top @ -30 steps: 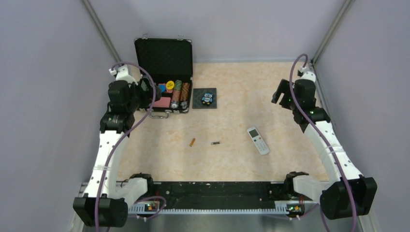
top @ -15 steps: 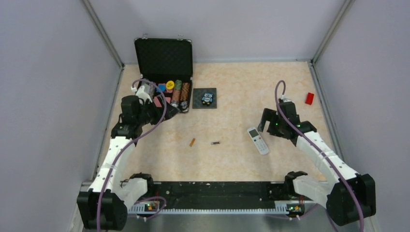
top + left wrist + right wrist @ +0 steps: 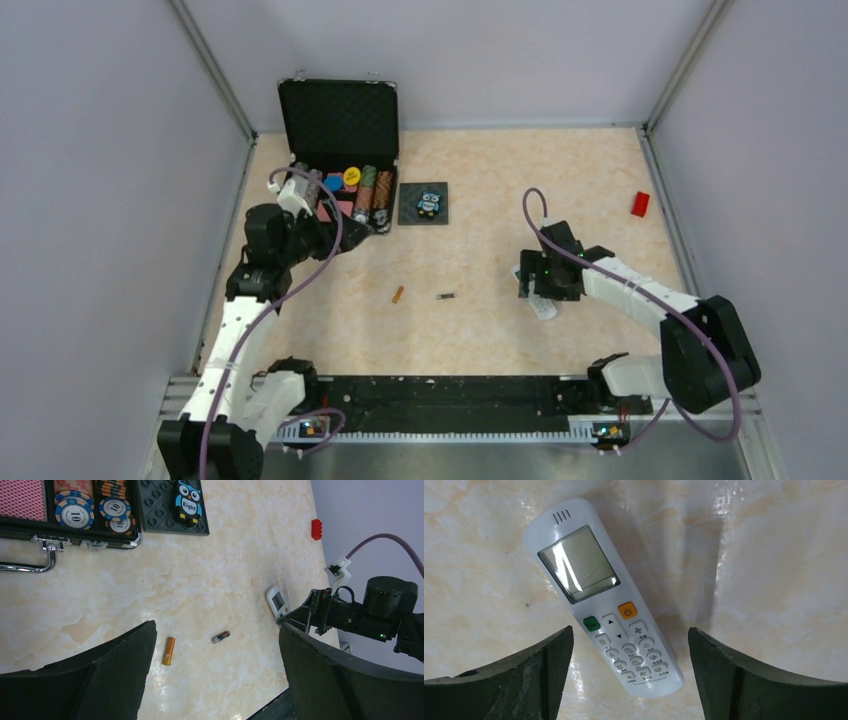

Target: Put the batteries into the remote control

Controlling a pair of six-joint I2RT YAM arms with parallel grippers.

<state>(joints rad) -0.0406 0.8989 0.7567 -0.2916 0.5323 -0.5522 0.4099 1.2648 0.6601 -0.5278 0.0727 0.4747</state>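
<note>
The white remote control [image 3: 604,600] lies face up on the marble table, screen and buttons showing. My right gripper [image 3: 630,630] hangs open just above it, one finger on either side of the button end, not touching it. From above, that gripper [image 3: 535,280] covers most of the remote [image 3: 543,309]. The orange battery [image 3: 398,294] and the dark battery [image 3: 446,296] lie loose mid-table, left of the remote. My left gripper [image 3: 325,226] is open, raised near the case, with nothing in it. In the left wrist view the orange battery [image 3: 169,650] and dark battery [image 3: 220,637] lie far below its fingers.
An open black case [image 3: 340,120] with poker chips [image 3: 75,512] stands at the back left. Beside it lies a dark owl tile [image 3: 430,204]. A small red block [image 3: 640,203] sits near the right wall. Purple walls close in three sides.
My right arm swung from the back right corner down and left until its open gripper is over the remote. My left arm came forward a little from the case.
</note>
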